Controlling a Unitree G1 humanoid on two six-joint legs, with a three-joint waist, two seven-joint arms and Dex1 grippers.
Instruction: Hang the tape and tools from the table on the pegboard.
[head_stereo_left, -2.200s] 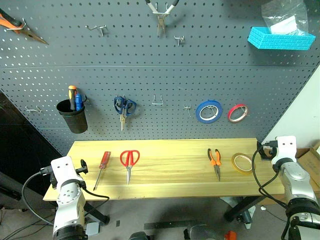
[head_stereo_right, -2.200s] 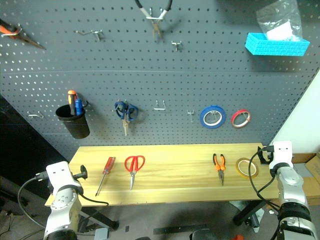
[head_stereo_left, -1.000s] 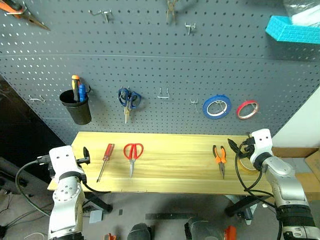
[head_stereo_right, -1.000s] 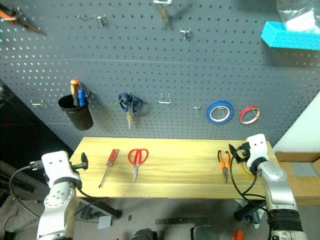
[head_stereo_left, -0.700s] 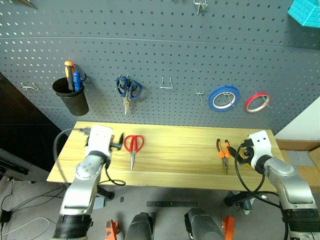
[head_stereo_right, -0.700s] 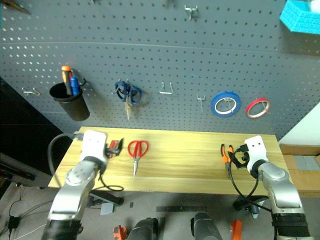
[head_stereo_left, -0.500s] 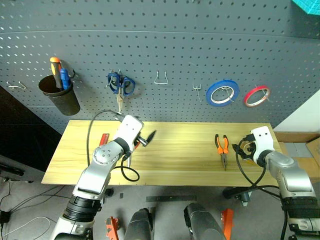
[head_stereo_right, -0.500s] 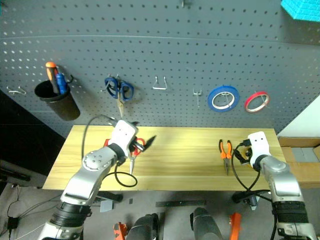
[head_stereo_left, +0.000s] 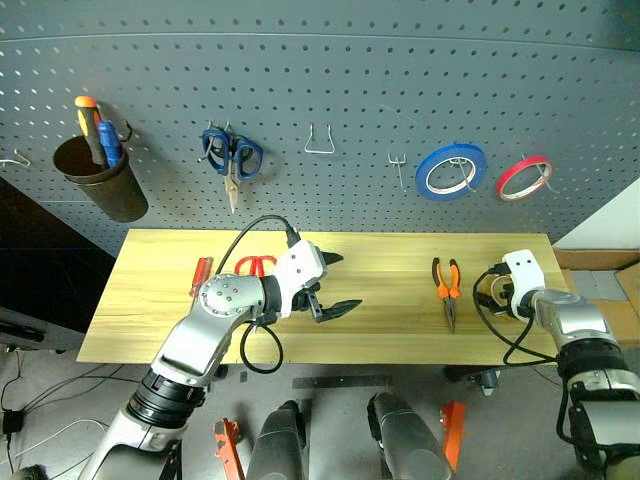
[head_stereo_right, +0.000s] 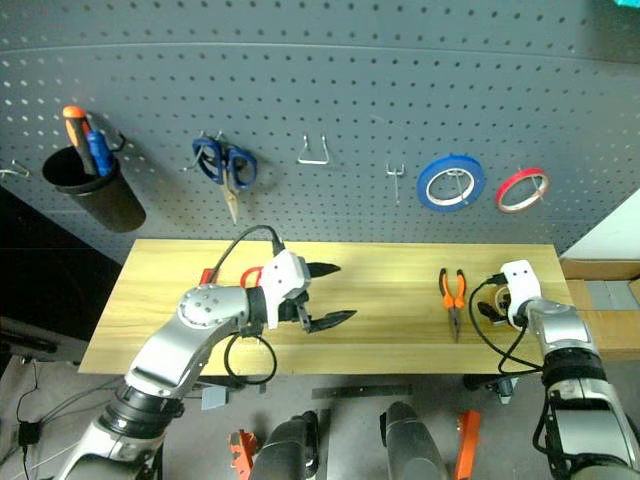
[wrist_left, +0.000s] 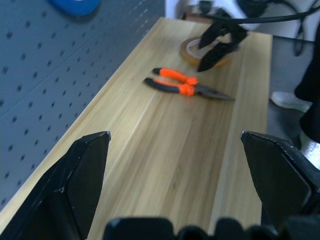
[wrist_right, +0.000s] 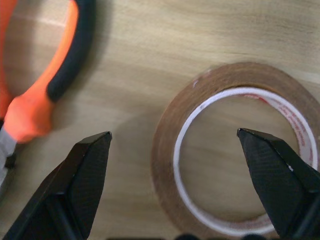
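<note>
I see my right gripper (wrist_right: 175, 150) over the tape (wrist_right: 235, 150), jaws apart (pliers (head_stereo_left: 445, 285) just beside); left gripper (head_stereo_left: 335, 283) gapes empty above the worktop (head_stereo_left: 390, 335).

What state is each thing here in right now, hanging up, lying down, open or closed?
Tape: flat on the table, not gripped.
Pliers: lying on the table, closed.
Red scissors: lying on the table, partly hidden.
Red screwdriver: lying on the table.
Blue scissors: hanging, closed.
Blue roll: hanging.
Red roll: hanging.
Left pincer: open, empty.
Right pincer: open, over the tape.
</note>
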